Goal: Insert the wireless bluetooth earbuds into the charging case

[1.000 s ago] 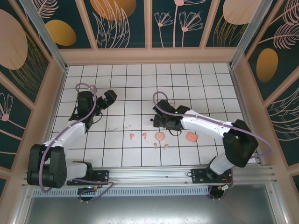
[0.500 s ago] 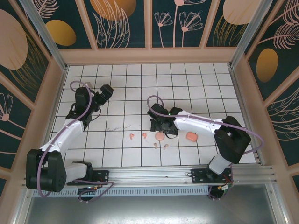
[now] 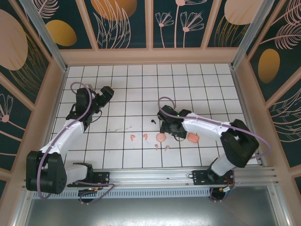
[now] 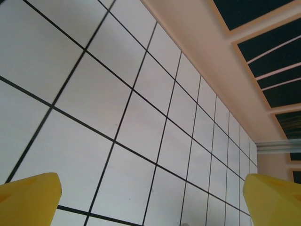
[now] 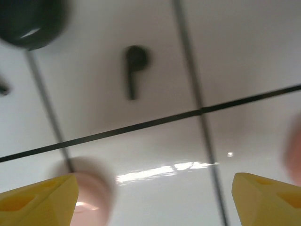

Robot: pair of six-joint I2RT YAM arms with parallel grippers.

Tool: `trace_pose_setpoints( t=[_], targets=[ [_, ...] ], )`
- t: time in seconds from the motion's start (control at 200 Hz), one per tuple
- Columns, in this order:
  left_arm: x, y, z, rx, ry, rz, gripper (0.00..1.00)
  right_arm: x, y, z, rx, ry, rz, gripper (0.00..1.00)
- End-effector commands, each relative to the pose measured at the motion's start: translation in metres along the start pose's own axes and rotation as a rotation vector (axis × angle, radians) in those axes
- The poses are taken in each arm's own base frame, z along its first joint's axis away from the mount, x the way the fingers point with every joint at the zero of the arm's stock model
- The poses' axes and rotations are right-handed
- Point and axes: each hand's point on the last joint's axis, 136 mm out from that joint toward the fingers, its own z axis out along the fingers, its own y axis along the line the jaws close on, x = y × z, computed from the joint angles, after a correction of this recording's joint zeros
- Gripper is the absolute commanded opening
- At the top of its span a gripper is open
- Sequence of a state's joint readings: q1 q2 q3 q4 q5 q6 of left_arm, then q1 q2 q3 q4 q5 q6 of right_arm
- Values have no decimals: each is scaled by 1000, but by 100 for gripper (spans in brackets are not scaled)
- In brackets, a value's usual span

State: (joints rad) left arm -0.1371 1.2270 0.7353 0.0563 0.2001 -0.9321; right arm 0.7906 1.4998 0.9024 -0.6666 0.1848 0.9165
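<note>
Pink round case (image 3: 161, 137), earbuds (image 3: 145, 137) beside (loose)

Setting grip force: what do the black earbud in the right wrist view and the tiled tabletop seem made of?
Black earbud: probably hard moulded plastic, smooth one-piece bulb and stem; blur leaves its sheen open.
Tiled tabletop: smooth glossy white sheet or tile with dark grid lines; a bright glare streak shows the gloss.

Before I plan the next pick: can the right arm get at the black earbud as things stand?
Probably yes. The right claw is open, and the black earbud lies on bare tile just ahead of it, nothing between.
</note>
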Motion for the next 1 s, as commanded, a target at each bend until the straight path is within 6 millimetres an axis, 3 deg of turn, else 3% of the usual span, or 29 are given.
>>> trace_pose_setpoints(
  t=[0.0, 0.2, 0.39, 0.716, 0.996],
  targets=[
    [3, -22, 0, 82, 28, 43, 99, -5, -41, -13, 36, -25, 92, 86],
    [7, -37, 2, 149, 39, 80, 99, -11, -88, -20, 41, -44, 202, 89],
    [11, -48, 8, 184, 59, 86, 99, -13, -107, -15, 72, -23, 221, 91],
    [23, -67, 16, 202, 80, 135, 99, -4, -107, 8, 55, 28, 199, 91],
    [27, -68, 19, 198, 91, 139, 99, 2, -103, 24, 40, 61, 176, 89]
  ],
)
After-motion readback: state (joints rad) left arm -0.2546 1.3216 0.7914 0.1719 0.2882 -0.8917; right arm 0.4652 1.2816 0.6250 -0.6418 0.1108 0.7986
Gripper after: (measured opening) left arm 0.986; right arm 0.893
